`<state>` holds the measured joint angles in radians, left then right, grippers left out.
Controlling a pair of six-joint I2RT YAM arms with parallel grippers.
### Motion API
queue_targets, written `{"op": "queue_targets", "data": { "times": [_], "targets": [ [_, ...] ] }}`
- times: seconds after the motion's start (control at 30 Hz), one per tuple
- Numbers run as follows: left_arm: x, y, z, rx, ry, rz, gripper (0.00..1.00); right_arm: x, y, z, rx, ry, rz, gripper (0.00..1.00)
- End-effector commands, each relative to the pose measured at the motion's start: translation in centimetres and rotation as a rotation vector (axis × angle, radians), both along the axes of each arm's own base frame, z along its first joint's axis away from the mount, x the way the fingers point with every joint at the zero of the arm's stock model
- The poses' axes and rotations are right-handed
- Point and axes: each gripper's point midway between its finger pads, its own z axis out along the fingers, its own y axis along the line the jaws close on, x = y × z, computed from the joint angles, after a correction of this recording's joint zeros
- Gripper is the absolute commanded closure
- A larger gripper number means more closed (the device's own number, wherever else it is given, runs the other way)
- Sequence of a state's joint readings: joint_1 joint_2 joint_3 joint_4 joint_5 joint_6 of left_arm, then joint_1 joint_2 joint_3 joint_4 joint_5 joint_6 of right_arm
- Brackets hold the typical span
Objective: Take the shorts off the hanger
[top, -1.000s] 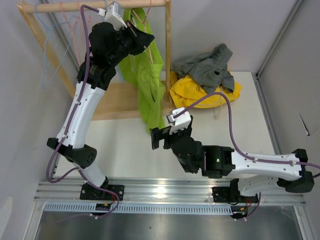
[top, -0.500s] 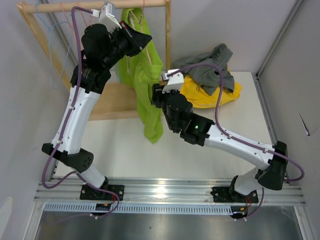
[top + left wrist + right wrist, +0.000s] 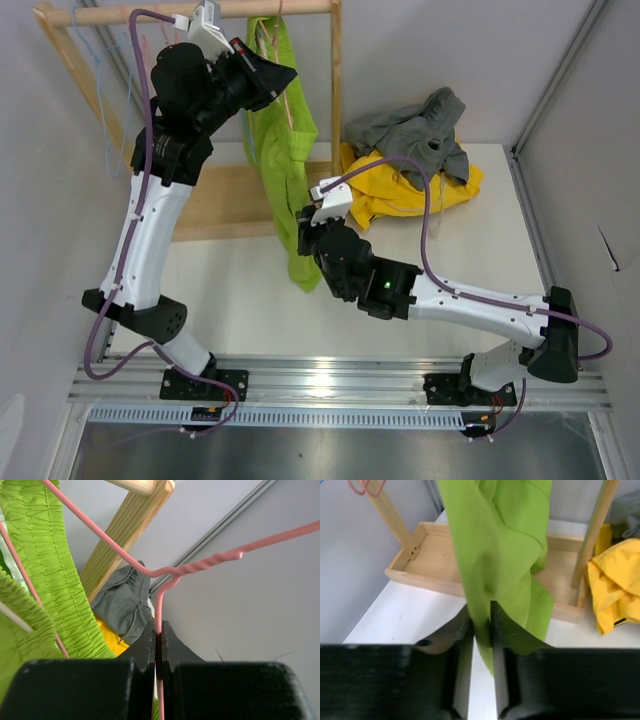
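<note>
Lime shorts (image 3: 280, 150) hang off a pink wire hanger (image 3: 200, 565) up by the rack's rail (image 3: 120, 12), top left of overhead view. The cloth is bunched and droops in front of the wooden tray (image 3: 225, 200) at the rack's base, w/ its lower end over the desk (image 3: 240, 300).

L arm reaches up to the rail. Left tool (image 3: 157, 630) is clenched on the hanger wire just below its twisted neck, w/ the wire running down between the black fingers. Waistband elastic shows beside it in the wrist cam.

Centre: R arm stretches across the desk toward the rack. Right tool (image 3: 481, 625) is clenched on a fold low on the lime shorts, w/ cloth passing between both fingers and a bit more hanging below the pinch.

R of the rack's post (image 3: 336, 80): yellow shorts (image 3: 455, 185) lie heaped on the desk just beside the post, near the back wall. Grey shorts (image 3: 410, 130) lie crumpled on top, touching them. Both are well apart from either tool.
</note>
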<state>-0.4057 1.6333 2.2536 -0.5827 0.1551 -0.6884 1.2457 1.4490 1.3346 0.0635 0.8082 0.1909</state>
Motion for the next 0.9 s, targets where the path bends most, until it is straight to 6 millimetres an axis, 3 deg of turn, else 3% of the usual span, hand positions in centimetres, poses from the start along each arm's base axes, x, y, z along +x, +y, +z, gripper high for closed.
{"op": "queue_targets", "data": {
  "times": [0.0, 0.07, 0.27, 0.43, 0.53, 0.57, 0.67, 0.7, 0.8, 0.87],
  "targets": [
    [-3.3, 1.7, 8.1, -0.085, -0.265, -0.003, 1.00, -0.1, -1.7, 1.2, 0.083, 0.008, -0.060, 0.93],
    [-3.3, 1.7, 8.1, -0.089, -0.268, -0.005, 1.00, 0.3, -1.9, 0.9, 0.075, 0.009, -0.069, 1.00],
    [-3.7, 2.0, 8.1, -0.092, -0.273, -0.002, 1.00, 1.3, -2.1, 1.2, 0.075, -0.007, -0.071, 1.00],
    [-3.6, 2.4, 8.1, -0.087, -0.274, 0.001, 1.00, -0.1, -2.1, 1.7, 0.076, -0.024, -0.051, 1.00],
    [-3.1, 2.8, 8.3, -0.083, -0.273, 0.013, 1.00, -2.9, -2.5, 1.7, 0.074, -0.021, -0.024, 1.00],
    [-3.0, 3.1, 8.6, -0.078, -0.283, 0.019, 1.00, -4.8, -2.4, 0.9, 0.058, -0.016, -0.008, 1.00],
    [-2.1, 3.4, 8.2, -0.064, -0.270, 0.037, 1.00, -8.8, -3.0, 1.1, 0.088, -0.004, 0.048, 1.00],
    [-1.8, 3.6, 8.1, -0.061, -0.267, 0.045, 1.00, -9.5, -3.5, 0.1, 0.082, 0.011, 0.034, 1.00],
    [-0.8, 4.2, 7.7, -0.048, -0.263, 0.077, 1.00, -12.3, -4.1, -0.4, 0.098, 0.030, 0.048, 1.00],
    [-0.2, 4.6, 7.2, -0.041, -0.247, 0.094, 1.00, -13.2, -4.2, -1.0, 0.097, 0.041, 0.056, 1.00]
  ]
}}
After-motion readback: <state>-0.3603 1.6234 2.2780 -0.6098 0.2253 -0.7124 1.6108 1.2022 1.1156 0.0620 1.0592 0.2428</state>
